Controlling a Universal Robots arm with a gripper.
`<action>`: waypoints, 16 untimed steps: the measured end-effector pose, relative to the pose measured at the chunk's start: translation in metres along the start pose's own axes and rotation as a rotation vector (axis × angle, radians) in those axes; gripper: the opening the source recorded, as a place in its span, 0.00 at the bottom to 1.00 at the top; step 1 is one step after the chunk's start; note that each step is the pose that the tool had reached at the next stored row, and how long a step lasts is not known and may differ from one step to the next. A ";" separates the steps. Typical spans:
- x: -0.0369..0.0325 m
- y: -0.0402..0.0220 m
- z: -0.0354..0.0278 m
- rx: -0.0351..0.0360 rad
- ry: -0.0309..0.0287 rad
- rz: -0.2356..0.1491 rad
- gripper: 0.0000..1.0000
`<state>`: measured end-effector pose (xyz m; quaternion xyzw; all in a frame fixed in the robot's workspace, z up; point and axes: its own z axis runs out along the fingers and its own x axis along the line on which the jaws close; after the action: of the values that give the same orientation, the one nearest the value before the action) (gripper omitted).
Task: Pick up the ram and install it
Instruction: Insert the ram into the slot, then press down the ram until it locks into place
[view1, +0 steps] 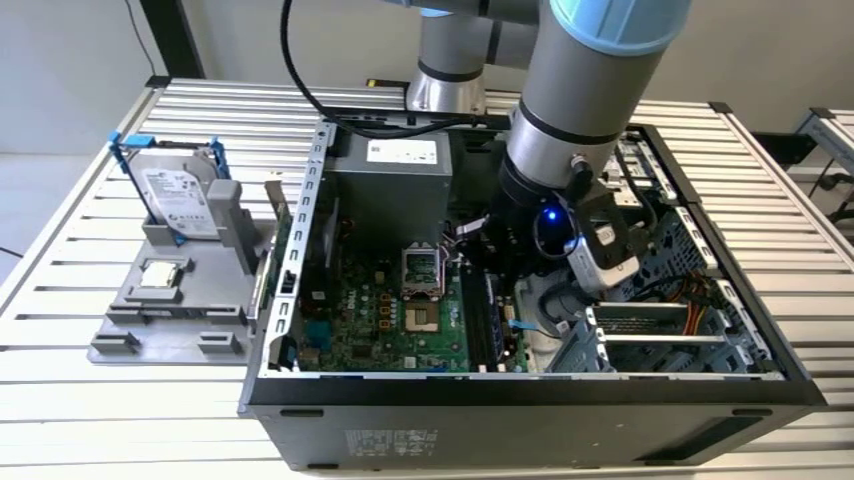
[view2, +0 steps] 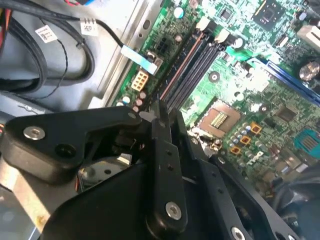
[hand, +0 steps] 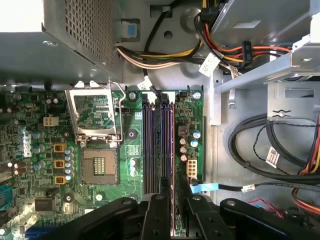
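The ram (hand: 173, 145) shows edge-on as a thin dark strip along the memory slot nearest the white connector (hand: 190, 168), at the motherboard's edge. In the second wrist view the ram (view2: 177, 65) reads as a narrow pinkish line in that same slot. My gripper (hand: 173, 200) reaches down over the near part of this slot, and its black fingers (hand: 155, 215) stand close on either side of the strip. The gripper (view2: 161, 112) is open around the ram. In the exterior view the gripper (view1: 497, 285) is deep inside the open computer case (view1: 534, 385), over the slots.
The other slots (hand: 155, 145) and the CPU socket (hand: 98, 165) lie beside the ram. Cable bundles (hand: 260, 145) and a drive cage (view1: 654, 330) crowd the far side. A grey fixture (view1: 167, 300) outside the case carries a hard drive (view1: 180, 190) and a green card (view1: 278, 225).
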<state>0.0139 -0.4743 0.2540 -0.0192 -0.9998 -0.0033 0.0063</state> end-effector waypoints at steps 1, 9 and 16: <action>0.0001 0.0000 0.0000 0.0003 0.0000 0.000 0.00; 0.0000 0.0000 0.0000 0.0015 -0.0001 0.000 0.00; 0.0002 0.0000 0.0000 0.0030 -0.0002 0.000 0.00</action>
<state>0.0137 -0.4743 0.2540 -0.0192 -0.9998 -0.0018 0.0062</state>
